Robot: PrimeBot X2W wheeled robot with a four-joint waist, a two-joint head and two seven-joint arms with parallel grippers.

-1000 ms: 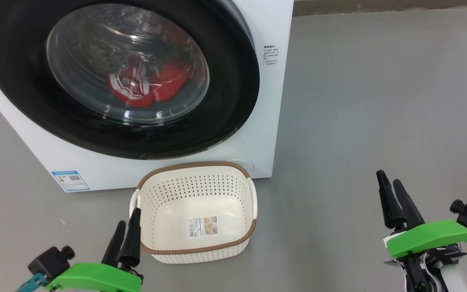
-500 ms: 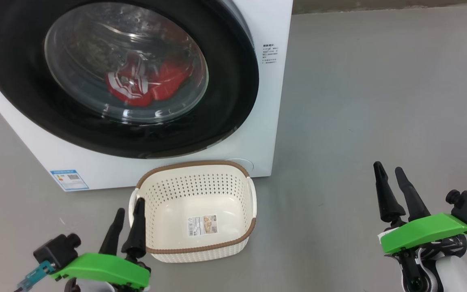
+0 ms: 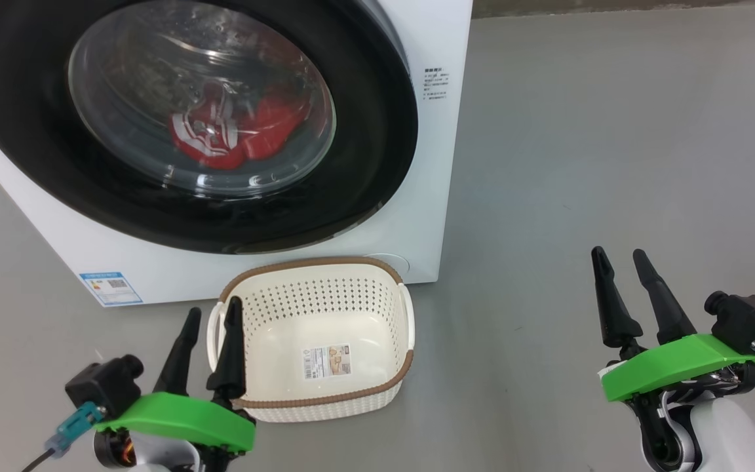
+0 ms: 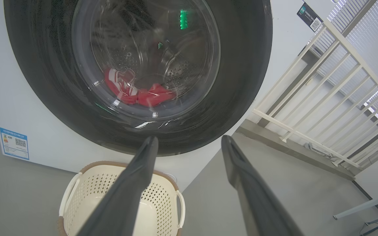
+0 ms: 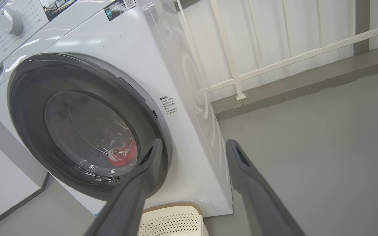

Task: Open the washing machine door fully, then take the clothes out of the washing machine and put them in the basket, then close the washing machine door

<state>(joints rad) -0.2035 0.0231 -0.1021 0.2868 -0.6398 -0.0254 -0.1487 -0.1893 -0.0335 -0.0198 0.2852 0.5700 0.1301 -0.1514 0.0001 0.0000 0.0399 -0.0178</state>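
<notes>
The white washing machine (image 3: 423,216) fills the upper left of the head view, its round black-rimmed door (image 3: 364,177) closed against the front. Red clothes (image 3: 233,134) with white stripes lie in the drum behind the glass, also seen as clothes (image 4: 136,91) and clothes (image 5: 123,154). The cream basket (image 3: 351,400) with a brown rim stands empty on the floor just before the machine. My left gripper (image 3: 212,318) is open, hovering by the basket's left handle. My right gripper (image 3: 619,261) is open over bare floor to the right, holding nothing.
Grey floor (image 3: 613,144) stretches to the right of the machine. A white railing (image 5: 274,62) runs along the wall behind it. A blue label (image 3: 110,287) sits on the machine's lower front corner. A control dial (image 5: 11,21) is on its top panel.
Both grippers have risen in the head view, the left toward the basket's handle and the right a little leftward. The view has shifted slightly. Door and clothes are unchanged.
</notes>
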